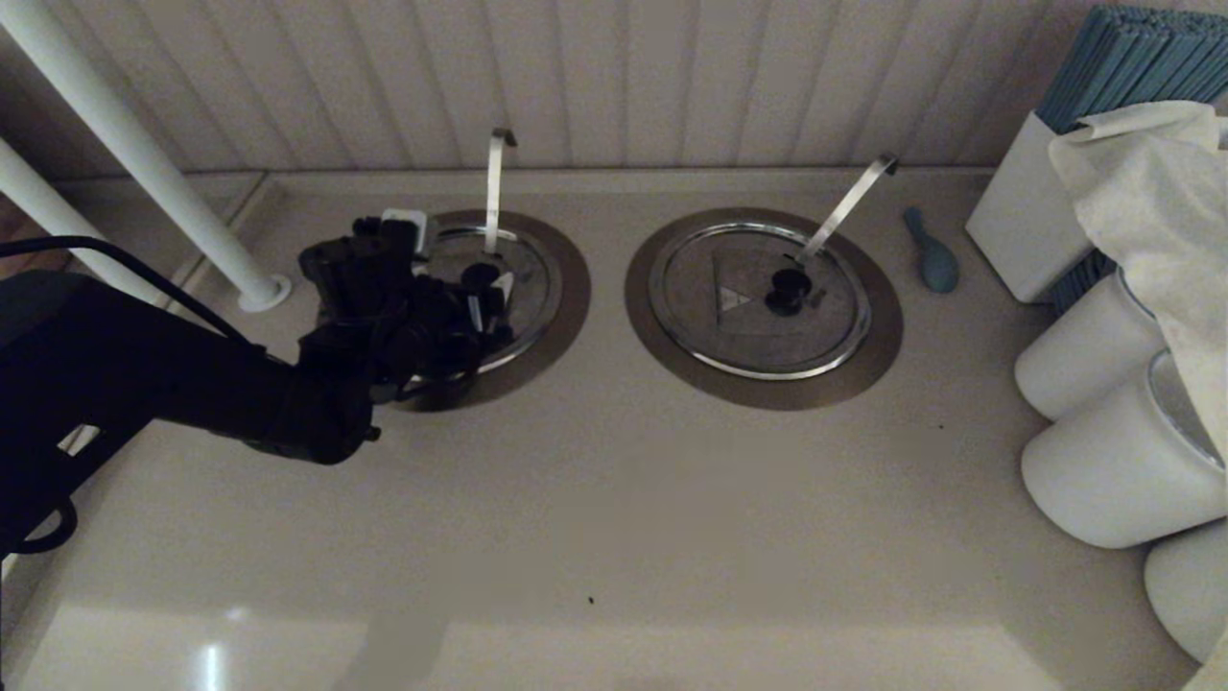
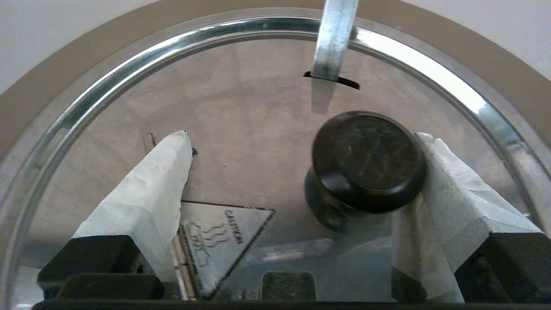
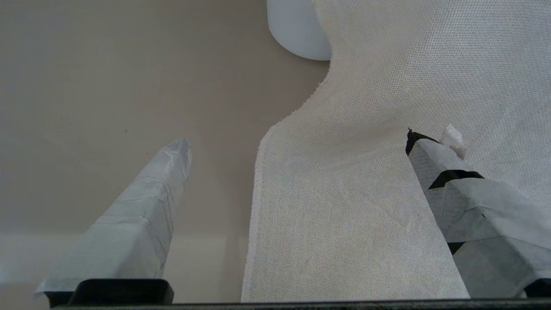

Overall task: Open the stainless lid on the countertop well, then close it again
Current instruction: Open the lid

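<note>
**A:** Where does it stand?

**B:** On the counter (image 1: 614,499), the countertop well (image 1: 574,288) on the robot's left is covered: the stainless lid (image 2: 241,142) lies flat in its chrome rim. The left hand (image 2: 303,137) hovers low over it, fingers apart, with the black knob (image 2: 366,159) between them. The right hand (image 3: 298,141) is parked over a white cloth (image 3: 366,193), also spread.

**A:** And the risk?

**B:** The knob sits off-centre, already against one finger (image 2: 447,181). I'd expect closing to shove it sideways, or to pinch only its edge and slip on the lift.

**A:** Anything smaller?

**B:** The handle (image 2: 333,38) pokes through a slot, so a tilted lift could snag it. The hinged flap by the sticker (image 2: 219,241) might also swing.
</note>
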